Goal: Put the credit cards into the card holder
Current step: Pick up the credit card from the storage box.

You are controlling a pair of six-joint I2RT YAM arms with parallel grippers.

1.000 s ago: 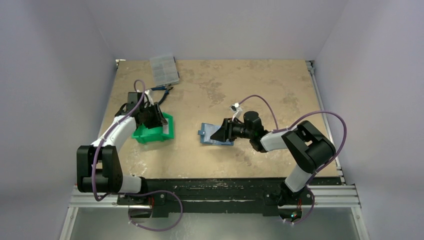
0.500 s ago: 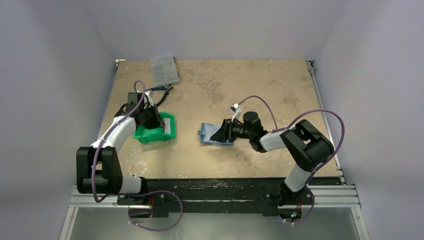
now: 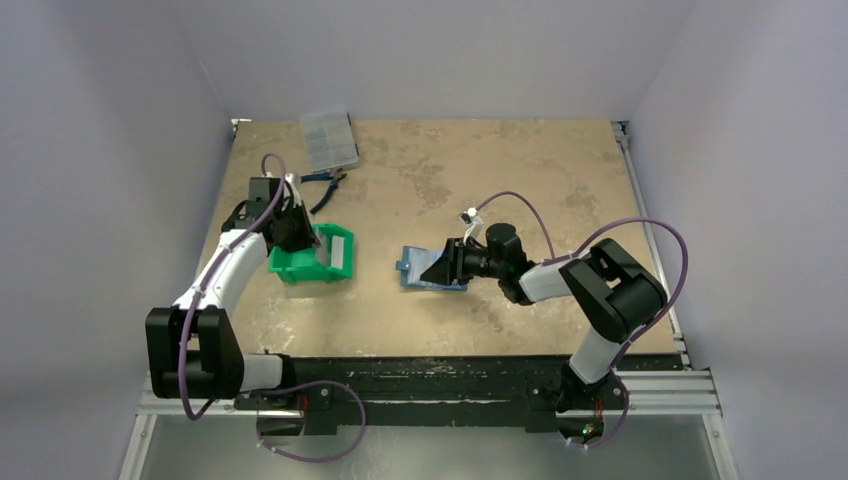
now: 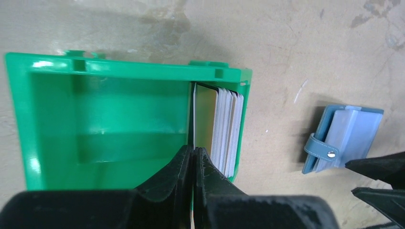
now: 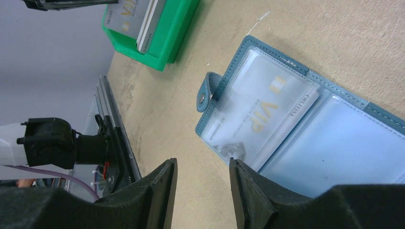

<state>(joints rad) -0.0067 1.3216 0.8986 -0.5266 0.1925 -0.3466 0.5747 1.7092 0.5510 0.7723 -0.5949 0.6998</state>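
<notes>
Several pale credit cards [image 4: 224, 126] stand on edge against the right wall of a green tray [image 4: 105, 119]. My left gripper [image 4: 193, 152] is shut on the edge of the leftmost card [image 4: 205, 114]. In the top view that gripper [image 3: 300, 232] is over the tray [image 3: 300, 268], where the cards [image 3: 342, 250] show. The teal-blue card holder [image 5: 305, 124] lies open on the table with one VIP card [image 5: 265, 112] in a clear pocket. My right gripper [image 5: 203, 164] is open and empty, low at the holder's near edge. The holder [image 3: 420, 272] lies mid-table beside that gripper [image 3: 445, 265].
A clear compartment box [image 3: 327, 139] sits at the back left of the table. Blue-handled pliers [image 3: 325, 182] lie just behind the green tray. The tray [image 5: 165, 28] lies left of the holder, with bare table between them.
My left gripper has moved only slightly over the tray, and the cards at the tray's right wall now show. The right arm and the holder have not moved.
</notes>
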